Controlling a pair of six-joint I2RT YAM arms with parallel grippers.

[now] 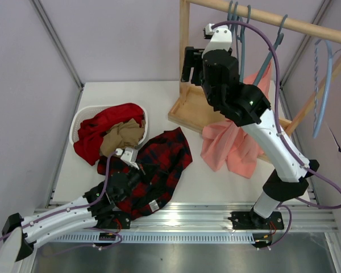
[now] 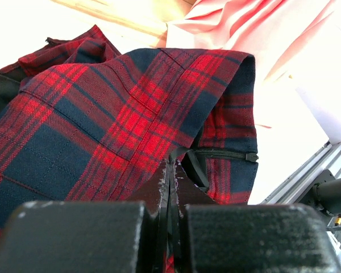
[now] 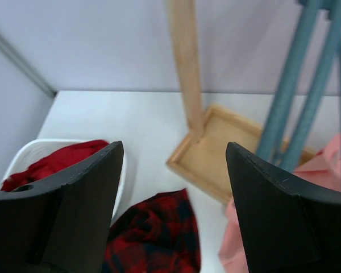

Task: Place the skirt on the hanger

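The plaid skirt point(image 1: 159, 165) is seen spread on the table in front of the wooden rack point(image 1: 188, 116), towards the arms' bases. Its long axis runs on a diagonal from the white label at the end farthest from the rack up to a corner lying close to the rack's tray. The left gripper point(image 2: 170, 182) is set low at the end of the skirt away from the rack. Its jaws are pressed together, and a raised fold of the tartan, beside the zip, appears to be pinched between them.

The right gripper point(image 3: 173, 147) is held high beside the rack's upright post with its jaws spread wide and nothing between them. The slate-blue hanger point(image 1: 239, 40) is hung from the rack's top rail among others like it, just to the outer side of those jaws. The skirt is well below them.

The hanger is judged to be the right arm's to fetch, being much nearer to it, while the skirt is left to the left arm. The cloth has not yet been brought to the rack.
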